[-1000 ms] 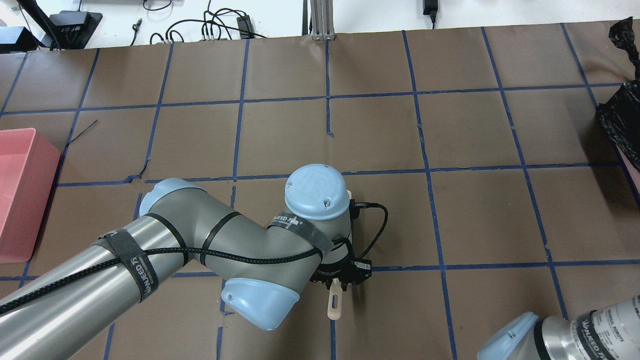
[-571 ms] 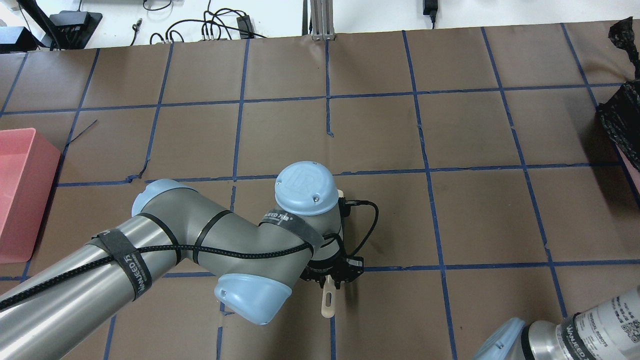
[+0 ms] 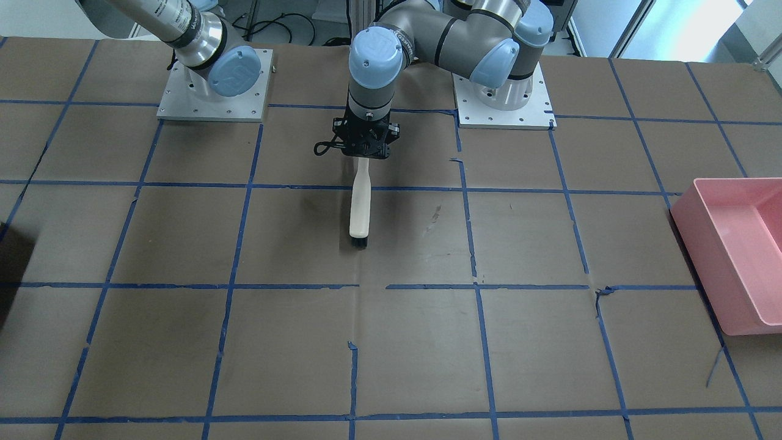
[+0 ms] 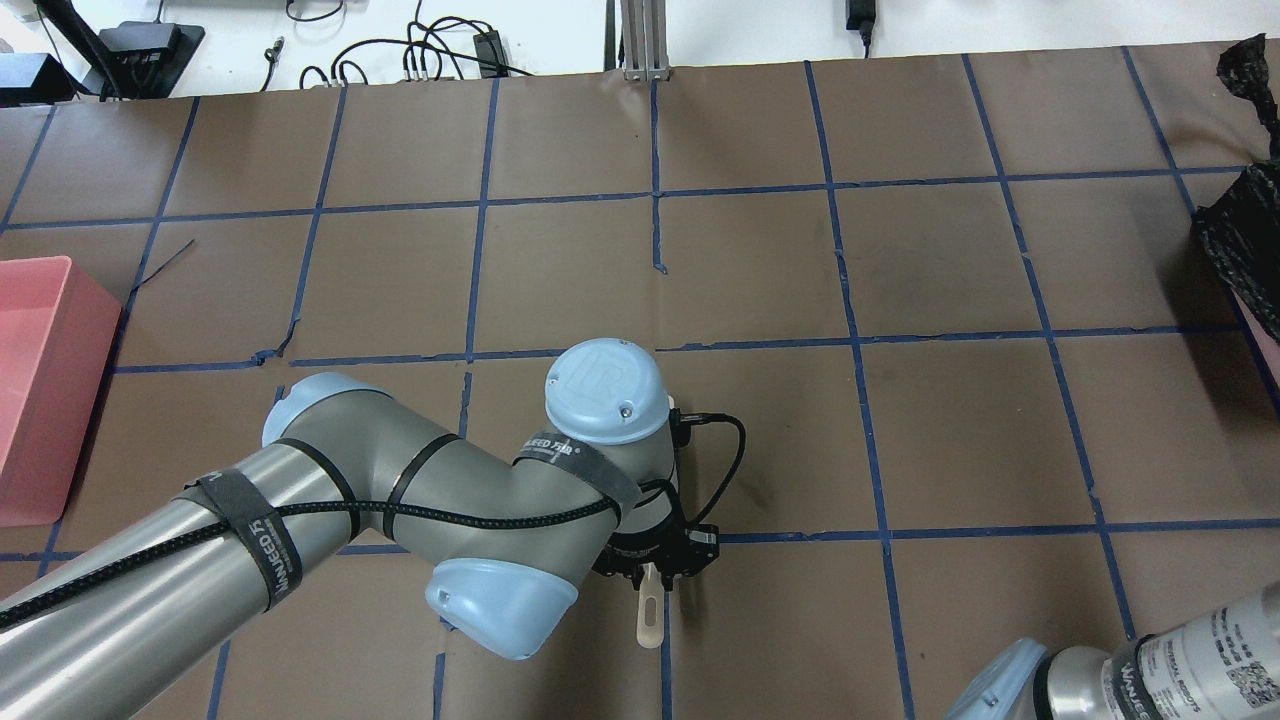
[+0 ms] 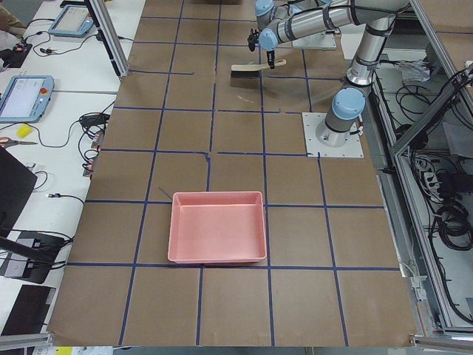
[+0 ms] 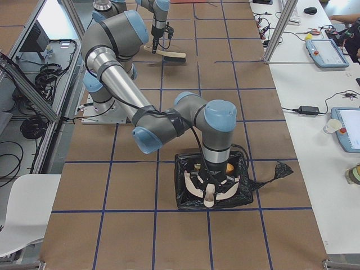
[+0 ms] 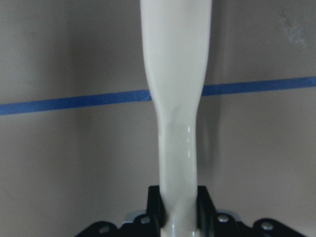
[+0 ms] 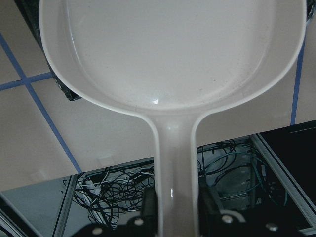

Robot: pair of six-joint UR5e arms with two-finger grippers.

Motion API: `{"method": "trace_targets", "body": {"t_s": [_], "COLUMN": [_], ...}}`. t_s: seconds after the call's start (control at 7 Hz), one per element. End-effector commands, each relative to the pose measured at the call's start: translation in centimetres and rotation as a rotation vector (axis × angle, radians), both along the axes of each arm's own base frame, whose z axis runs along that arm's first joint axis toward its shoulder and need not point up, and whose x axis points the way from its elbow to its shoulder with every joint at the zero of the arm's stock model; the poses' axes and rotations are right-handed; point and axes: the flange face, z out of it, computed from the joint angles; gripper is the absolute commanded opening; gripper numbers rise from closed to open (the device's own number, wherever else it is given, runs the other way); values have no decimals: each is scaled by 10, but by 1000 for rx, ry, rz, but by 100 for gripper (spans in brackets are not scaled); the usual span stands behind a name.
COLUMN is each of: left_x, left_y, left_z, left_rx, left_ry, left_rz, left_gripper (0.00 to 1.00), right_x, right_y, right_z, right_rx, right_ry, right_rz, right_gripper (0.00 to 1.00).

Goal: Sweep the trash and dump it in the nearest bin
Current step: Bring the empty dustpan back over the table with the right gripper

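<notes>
My left gripper (image 7: 178, 207) is shut on the cream handle of a brush (image 3: 359, 211) with black bristles. The brush hangs low over the brown table in front of the left base, and its handle end (image 4: 648, 612) sticks out below the wrist in the overhead view. My right gripper (image 8: 177, 203) is shut on the handle of a white dustpan (image 8: 173, 54), whose pan looks empty. It is held over the black-bag-lined bin (image 6: 188, 198). Small golden-brown pieces of trash (image 6: 230, 167) lie in that bin beside the wrist.
A pink bin (image 3: 733, 244) stands at the table's end on the left arm's side. The black bin's bag (image 4: 1240, 240) shows at the overhead view's right edge. Blue tape lines grid the brown table (image 3: 427, 342). Cables and tablets lie on the white benches beyond.
The left arm has drawn the brush leftward and nearer the robot in the overhead view. The right arm's elbow has shifted a little to the left.
</notes>
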Motion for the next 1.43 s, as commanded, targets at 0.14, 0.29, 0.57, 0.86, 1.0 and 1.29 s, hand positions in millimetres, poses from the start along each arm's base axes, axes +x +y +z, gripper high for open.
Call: {"method": "trace_targets", "body": {"t_s": [0.14,0.29,0.57,0.86,1.0,1.29], "left_x": [1,1,-4,11,16,12], "left_y": [0,0,10,42,51,57], "left_z": [-3,-3,9,20,16,12], "left_rx": [5,4,-7,-2,7,31], "left_ry": [-2,-2,2,24,17,15], "left_rz": [4,4,40,51,61,97], "left_gripper": [1,1,1,1,1,1], "right_x": [115,169,271,371,421,490], "right_y": [31,28,20,-10,-31,-52], "right_z": [65,53,-10,-52,-61,-86], "right_rx": [-32,-16,-28,-75,-114,-150], "right_ry": [-233,-305,-400,-433,-409,-367], "right_rz": [-124,-166,-378,-531,-480,-525], "right_gripper": [0,0,0,0,0,0]}}
